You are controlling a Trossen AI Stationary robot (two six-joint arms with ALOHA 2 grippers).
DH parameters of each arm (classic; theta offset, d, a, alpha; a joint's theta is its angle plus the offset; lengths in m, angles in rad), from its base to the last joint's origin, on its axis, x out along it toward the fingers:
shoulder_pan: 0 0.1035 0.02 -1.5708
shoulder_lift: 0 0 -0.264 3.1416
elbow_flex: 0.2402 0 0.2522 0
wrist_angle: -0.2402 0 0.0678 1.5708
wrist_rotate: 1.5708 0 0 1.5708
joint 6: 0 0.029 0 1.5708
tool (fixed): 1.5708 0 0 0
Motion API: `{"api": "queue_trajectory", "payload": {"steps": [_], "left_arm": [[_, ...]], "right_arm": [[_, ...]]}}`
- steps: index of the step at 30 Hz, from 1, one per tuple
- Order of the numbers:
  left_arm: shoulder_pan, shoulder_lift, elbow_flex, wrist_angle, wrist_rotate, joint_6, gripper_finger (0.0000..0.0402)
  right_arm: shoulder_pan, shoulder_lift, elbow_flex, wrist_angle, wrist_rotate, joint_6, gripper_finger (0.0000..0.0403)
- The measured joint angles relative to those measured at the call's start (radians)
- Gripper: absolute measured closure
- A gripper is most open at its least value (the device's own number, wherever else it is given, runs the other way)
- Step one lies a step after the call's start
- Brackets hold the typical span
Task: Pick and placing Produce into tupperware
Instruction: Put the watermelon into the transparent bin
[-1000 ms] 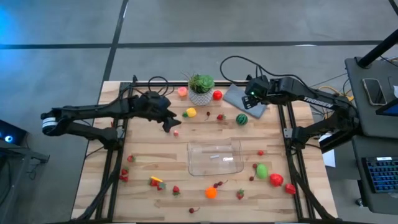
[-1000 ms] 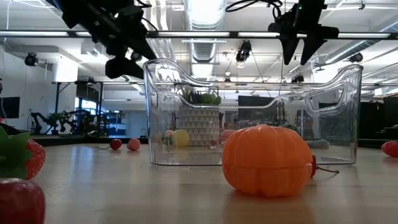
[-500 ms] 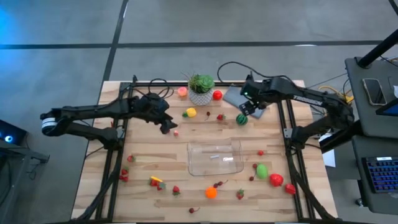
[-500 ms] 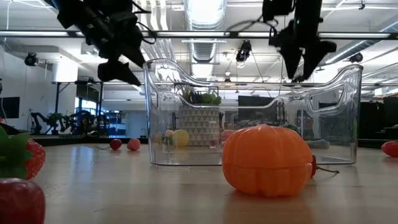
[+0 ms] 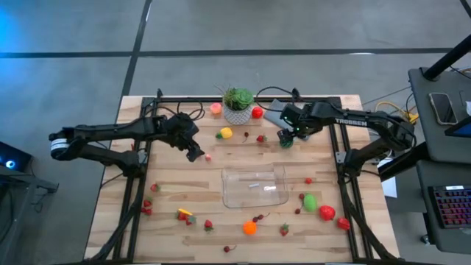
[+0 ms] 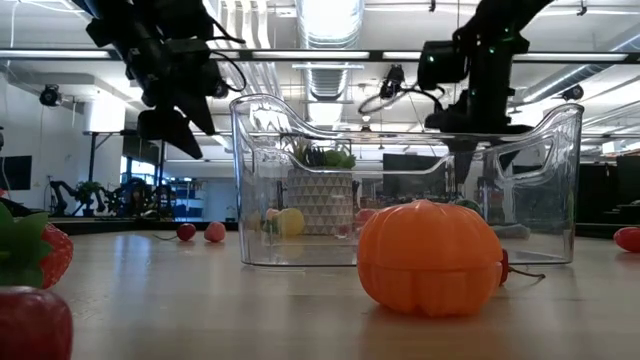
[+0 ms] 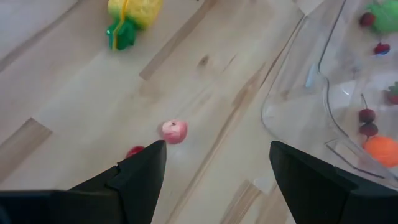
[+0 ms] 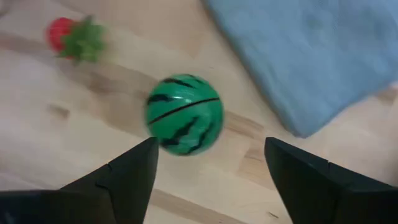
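The clear tupperware (image 5: 254,185) stands on its base at the table's middle, with nothing in it that I can see. My left gripper (image 5: 195,152) is open and hovers just left of a small pink fruit (image 7: 175,130), which lies on the wood next to a tiny red one (image 7: 135,151). My right gripper (image 5: 285,134) is open above the striped green melon (image 8: 185,114), its fingertips still short of it. The melon rests on the table beside the grey cloth (image 8: 311,50). A strawberry (image 8: 74,34) and a yellow fruit (image 7: 134,12) lie nearby.
A potted plant (image 5: 238,103) stands at the far edge, with red and pink fruits beside it. Toward the near edge lie an orange fruit (image 6: 430,257), a green one (image 5: 310,202), a tomato (image 5: 327,213) and several strawberries and cherries.
My right gripper has swung from above the grey cloth toward the table's left and come down over the striped melon. My left gripper has drawn a little toward the table's left and sunk slightly near the pink fruit. No fruit has moved.
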Motion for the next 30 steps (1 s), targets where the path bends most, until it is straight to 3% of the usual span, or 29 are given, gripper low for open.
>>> {"api": "queue_trajectory", "payload": {"steps": [10,20,30], "left_arm": [[0.0,0.0,0.0,-0.073,-0.083,0.008,0.013],[0.0,0.0,0.0,-0.074,-0.109,0.014,0.013],[0.0,0.0,0.0,-0.073,-0.109,0.04,0.013]], "right_arm": [[0.027,-0.001,-0.035,0.134,-0.005,0.166,0.0046],[0.027,0.037,-0.074,0.155,0.003,0.357,0.0045],[0.025,0.156,-0.076,0.234,0.003,0.405,0.0045]]}}
